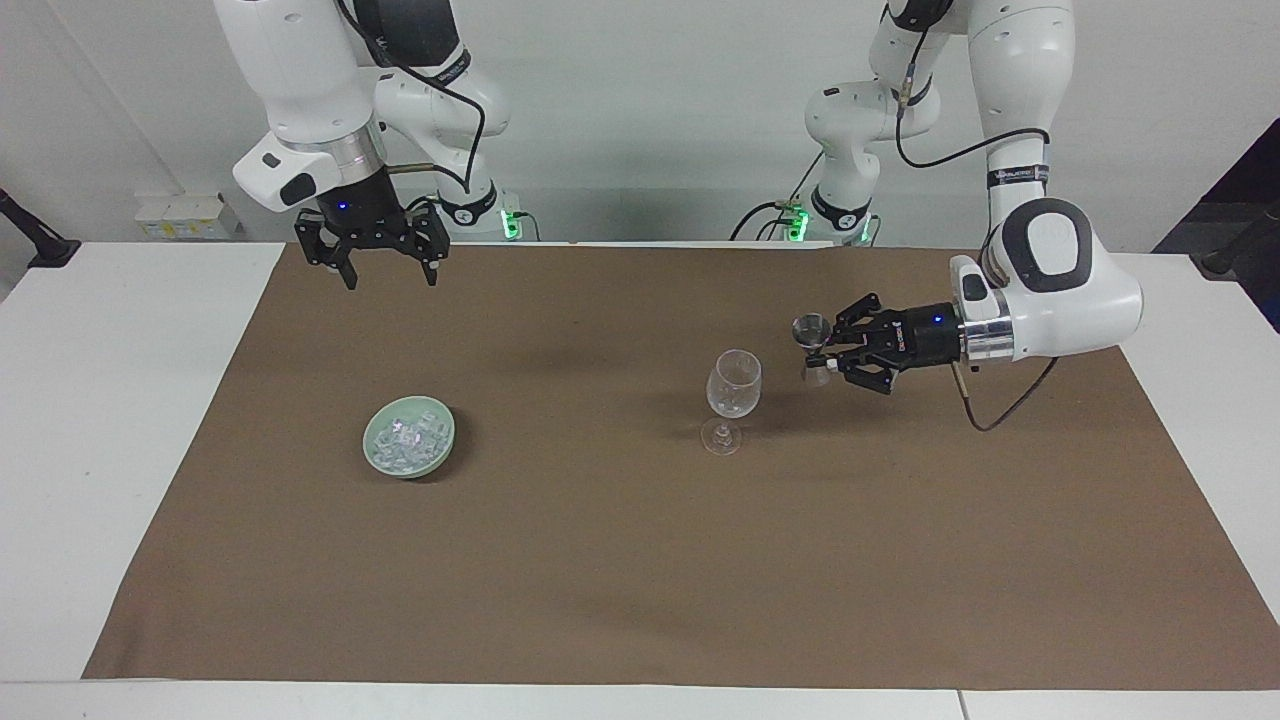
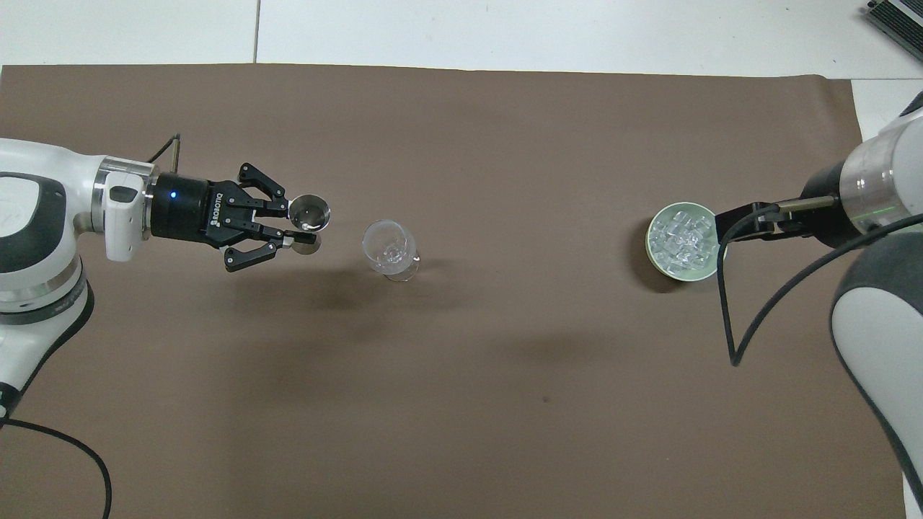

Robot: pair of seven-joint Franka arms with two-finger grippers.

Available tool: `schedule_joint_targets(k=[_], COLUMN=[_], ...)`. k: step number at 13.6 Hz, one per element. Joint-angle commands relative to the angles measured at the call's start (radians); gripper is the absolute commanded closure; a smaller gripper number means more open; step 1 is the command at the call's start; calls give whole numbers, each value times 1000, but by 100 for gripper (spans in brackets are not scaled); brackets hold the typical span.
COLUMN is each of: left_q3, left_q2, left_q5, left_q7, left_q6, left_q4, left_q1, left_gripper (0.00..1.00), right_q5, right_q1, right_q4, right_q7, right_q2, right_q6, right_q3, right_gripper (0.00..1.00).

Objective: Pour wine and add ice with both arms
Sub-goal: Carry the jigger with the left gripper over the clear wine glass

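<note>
A clear stemmed wine glass (image 1: 733, 385) stands upright on the brown mat; it also shows in the overhead view (image 2: 389, 247). My left gripper (image 1: 822, 357) is shut on a small metal measuring cup (image 1: 811, 330) and holds it upright in the air beside the glass, toward the left arm's end, apart from it. They also show from above, the gripper (image 2: 299, 227) and the cup (image 2: 309, 210). The ice (image 1: 405, 437) fills a pale green bowl (image 1: 449, 440) toward the right arm's end. My right gripper (image 1: 391, 278) is open, raised and empty, and waits.
A brown mat (image 1: 600, 560) covers most of the white table. In the overhead view the ice (image 2: 681, 238) lies in the bowl (image 2: 678, 275), and the raised right gripper (image 2: 753, 220) overlaps the bowl's edge. The left arm's black cable hangs below its wrist.
</note>
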Motion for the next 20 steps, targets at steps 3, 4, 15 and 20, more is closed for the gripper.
schedule_joint_targets(k=[3,4,15,20], left_q3=[12,11,11,12], left_q2=[-88,-105,-125,-123], left_q5=[6,6,6,6], left_q7=[-7,-7,-44,-73], left_q6=[56,72,173,234], left_q4=[-129,-147,-157,-146], left_q1=[-13,-13,-29,-81], left_gripper=[94,94,94,94], right_q5=[21,21,21,21], right_q1=[-21,-21,-21,-21], right_q4=[-5,-5,-6,-6], right_q7=[-27,-27,-27,-27], right_q2=[-7,-7,-7,-7], right_q6=[14,14,14,14], right_q3=[8,8,8,8], right_gripper=[0,0,0,0])
